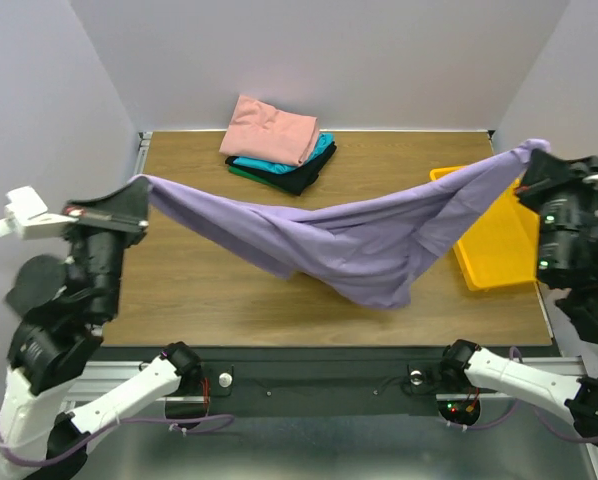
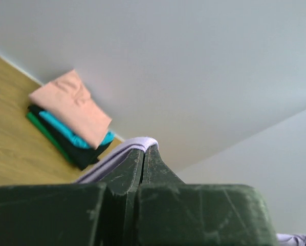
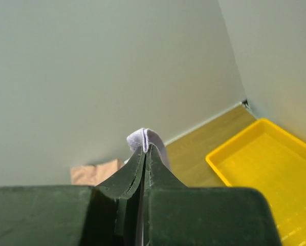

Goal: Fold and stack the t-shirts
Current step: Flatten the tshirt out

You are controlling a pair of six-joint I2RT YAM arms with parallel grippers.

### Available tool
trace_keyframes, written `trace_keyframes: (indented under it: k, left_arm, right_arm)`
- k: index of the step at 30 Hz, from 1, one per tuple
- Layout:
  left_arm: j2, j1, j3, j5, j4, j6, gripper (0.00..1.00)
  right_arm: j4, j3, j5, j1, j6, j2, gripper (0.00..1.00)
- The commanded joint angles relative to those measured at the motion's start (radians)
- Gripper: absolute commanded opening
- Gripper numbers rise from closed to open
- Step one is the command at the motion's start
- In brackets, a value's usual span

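Observation:
The light purple t-shirt (image 1: 349,240) hangs stretched in the air between my two grippers, sagging in the middle above the table. My left gripper (image 1: 137,192) is shut on its left end; the purple hem (image 2: 140,143) shows pinched at the fingertips in the left wrist view. My right gripper (image 1: 532,165) is shut on its right end; a purple fold (image 3: 145,137) sticks out between the fingertips in the right wrist view. A stack of folded t-shirts (image 1: 279,145), salmon-pink on top of teal, black and green, lies at the back of the table; it also shows in the left wrist view (image 2: 71,120).
A yellow plastic tray (image 1: 499,250) lies at the right side of the wooden table (image 1: 189,290), partly under the shirt's right end; it shows in the right wrist view (image 3: 265,169). Grey walls close in the back and sides.

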Motion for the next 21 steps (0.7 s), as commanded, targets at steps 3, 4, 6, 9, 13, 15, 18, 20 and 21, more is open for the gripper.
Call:
trace_keyframes:
  k: [3, 4, 6, 9, 13, 15, 18, 20, 21]
  left_arm:
    - [-0.082, 0.007, 0.107, -0.025, 0.058, 0.091, 0.0]
    - [-0.094, 0.006, 0.112, -0.023, 0.062, 0.101, 0.0]
    - [-0.103, 0.006, 0.109, -0.064, 0.062, 0.098, 0.0]
    - [-0.075, 0.007, 0.075, -0.188, 0.058, 0.084, 0.0]
    - [0.039, 0.006, 0.017, -0.377, -0.026, 0.01, 0.0]
    - [0.096, 0.009, -0.023, -0.434, -0.088, -0.094, 0.0]
    - [0.194, 0.089, -0.11, -0.417, -0.095, -0.129, 0.0]
    - [0.22, 0.192, -0.203, -0.305, -0.012, -0.078, 0.0]
    - [0.231, 0.266, -0.245, -0.228, 0.054, -0.035, 0.0]
  right_arm:
    - [0.039, 0.191, -0.173, 0.008, -0.141, 0.028, 0.0]
    - [0.039, 0.221, -0.168, 0.006, -0.154, 0.046, 0.0]
    - [0.039, 0.245, -0.148, 0.008, -0.167, 0.074, 0.0]
    - [0.041, 0.276, -0.05, 0.008, -0.259, 0.167, 0.0]
    - [0.045, 0.27, 0.119, 0.008, -0.306, 0.344, 0.01]
    - [0.053, 0.262, 0.085, -0.052, -0.303, 0.44, 0.01]
    - [0.056, 0.238, -0.077, -0.269, -0.195, 0.566, 0.0]
    - [0.056, 0.212, -0.206, -0.384, -0.138, 0.665, 0.01]
    - [0.056, 0.202, -0.243, -0.416, -0.113, 0.707, 0.0]
